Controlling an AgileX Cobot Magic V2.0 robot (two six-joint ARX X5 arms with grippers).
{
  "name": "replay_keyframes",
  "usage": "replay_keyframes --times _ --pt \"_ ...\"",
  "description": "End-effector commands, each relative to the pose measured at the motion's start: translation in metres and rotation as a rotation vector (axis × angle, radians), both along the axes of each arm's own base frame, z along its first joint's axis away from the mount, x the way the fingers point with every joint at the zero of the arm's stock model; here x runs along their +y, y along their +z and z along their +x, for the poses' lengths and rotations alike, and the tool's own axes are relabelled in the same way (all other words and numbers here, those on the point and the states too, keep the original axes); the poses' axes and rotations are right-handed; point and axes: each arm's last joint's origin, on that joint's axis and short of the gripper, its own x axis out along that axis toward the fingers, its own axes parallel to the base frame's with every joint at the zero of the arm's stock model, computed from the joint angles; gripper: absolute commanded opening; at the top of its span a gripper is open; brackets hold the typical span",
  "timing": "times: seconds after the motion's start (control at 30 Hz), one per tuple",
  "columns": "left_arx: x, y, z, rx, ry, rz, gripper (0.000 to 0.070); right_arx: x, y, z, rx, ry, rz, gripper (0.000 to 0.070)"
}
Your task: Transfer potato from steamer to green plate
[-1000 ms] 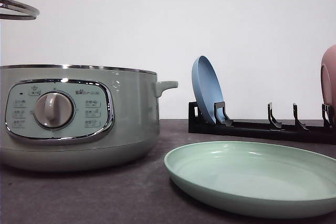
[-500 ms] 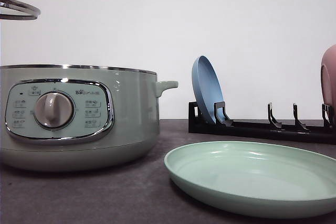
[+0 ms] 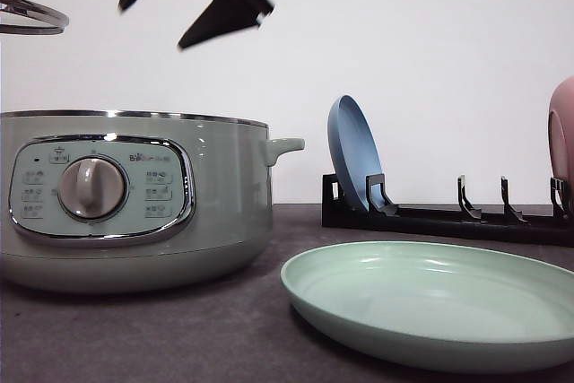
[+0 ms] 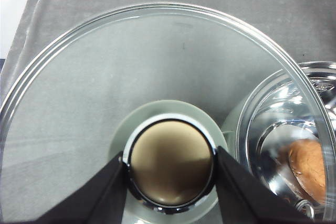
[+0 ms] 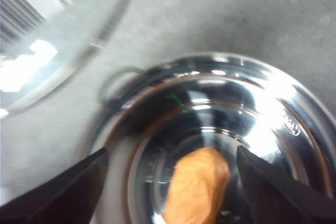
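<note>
The right gripper (image 3: 184, 2), absent a moment ago, has dropped in above the steamer (image 3: 134, 199), seemingly spread wide over the potato (image 5: 197, 184), ready to descend.

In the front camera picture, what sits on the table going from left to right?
Pale sage-green steamer pot with a dial panel → blue plate standing upright in the black rack → wide pale mint-green plate lying flat → pink plate at the edge.

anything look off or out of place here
Nothing spilled or damaged. The glass lid is off the steamer, clamped by its knob in the left pincer; the potato sits inside, the green plate bare.
</note>
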Motion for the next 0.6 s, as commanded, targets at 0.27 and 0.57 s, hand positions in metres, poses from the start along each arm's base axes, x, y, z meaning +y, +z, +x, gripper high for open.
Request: replay_keyframes --times 0.27,0.57 --pt "0.001 0.012 -0.001 -0.074 0.003 0.012 0.0000 0.036 -0.051 0.004 -0.020 -0.033 -0.141 0.0492" --pt "0.001 0.012 -0.002 -0.073 0.003 0.011 0.0000 0.048 -0.082 0.005 -0.001 -0.045 -0.229 0.0548"
